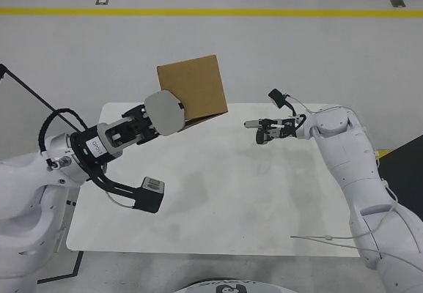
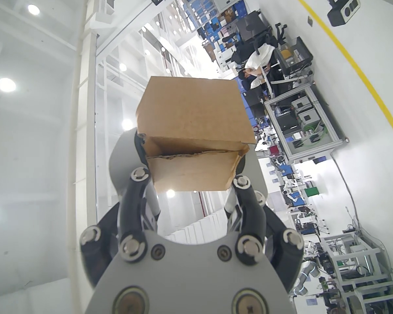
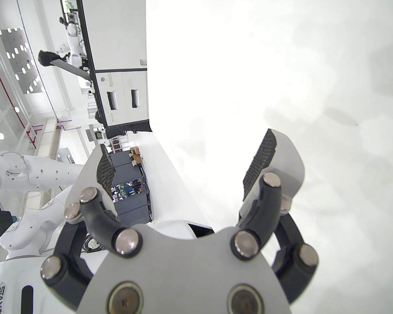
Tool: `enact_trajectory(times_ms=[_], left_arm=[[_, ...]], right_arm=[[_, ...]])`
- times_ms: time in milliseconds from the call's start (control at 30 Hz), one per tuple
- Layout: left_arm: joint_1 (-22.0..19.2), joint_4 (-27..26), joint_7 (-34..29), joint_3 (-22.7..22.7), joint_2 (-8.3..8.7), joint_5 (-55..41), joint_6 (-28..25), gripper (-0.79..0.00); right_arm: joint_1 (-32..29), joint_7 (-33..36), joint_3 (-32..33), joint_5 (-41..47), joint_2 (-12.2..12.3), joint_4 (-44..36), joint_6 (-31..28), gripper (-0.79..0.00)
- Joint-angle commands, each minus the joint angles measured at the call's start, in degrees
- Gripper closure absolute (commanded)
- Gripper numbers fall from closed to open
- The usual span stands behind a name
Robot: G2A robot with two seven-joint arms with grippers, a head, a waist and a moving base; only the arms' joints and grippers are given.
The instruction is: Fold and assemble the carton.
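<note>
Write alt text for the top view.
The left gripper holds a brown cardboard carton over the white table's far edge. The right gripper hangs beside it, empty, clear of the carton.

The carton (image 1: 194, 88) is a plain brown cardboard box, already folded into a box shape. It hangs tilted in the air over the far edge of the table (image 1: 218, 190), left of centre. The left gripper (image 1: 173, 113) clamps its near end. There, one flap (image 2: 191, 171) with a ragged edge stands slightly ajar.
</note>
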Motion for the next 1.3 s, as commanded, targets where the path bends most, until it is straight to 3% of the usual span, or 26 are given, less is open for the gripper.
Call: enact_trajectory(times_ms=[0, 333, 467, 500, 667, 967, 1100, 1133, 1200, 1267], left_arm=[[0.7, 0.0, 0.2, -0.5, 0.04, -0.4, 1.3, 0.000], [1.2, 0.0, 0.7, -1.1, 0.13, -1.2, 3.3, 0.000], [1.2, 0.0, -2.2, -1.3, -0.07, -7.3, 0.5, 0.000], [0.8, 0.0, -2.9, -1.4, -0.18, -11.0, -0.9, 0.000], [-1.6, 0.0, -8.0, -2.7, -0.35, -30.8, -19.0, 0.000], [-1.5, 0.3, -9.6, -2.8, -0.48, -33.1, -18.7, 0.000], [0.0, 0.8, -13.8, -3.5, -0.47, -41.2, -26.7, 0.000], [0.9, 1.2, -15.8, -3.7, -0.48, -46.2, -31.4, 0.000], [1.2, 1.0, -19.5, -4.6, -0.67, -52.8, -33.3, 0.000], [1.2, 1.0, -19.5, -4.6, -0.67, -52.8, -33.3, 0.000]], right_arm=[[0.0, 0.0, 0.0, 0.0, 0.0, 0.0, 0.0, -0.785], [0.0, 0.0, 0.0, 0.0, 0.0, 0.0, 0.0, -0.785], [0.0, 0.0, 0.0, 0.0, 0.0, 0.0, 0.0, -0.785], [0.0, 0.0, 0.0, 0.0, 0.0, 0.0, 0.0, -0.785], [0.0, 0.0, 0.0, 0.0, 0.0, 0.0, 0.0, -0.785], [0.0, 0.0, 0.0, 0.0, 0.0, 0.0, 0.0, -0.785], [0.0, 0.0, 0.0, 0.0, 0.0, 0.0, 0.0, -0.785], [0.0, 0.0, 0.0, 0.0, 0.0, 0.0, 0.0, -0.785], [0.0, 0.0, 0.0, 0.0, 0.0, 0.0, 0.0, -0.785], [0.0, 0.0, 0.0, 0.0, 0.0, 0.0, 0.0, -0.785]])
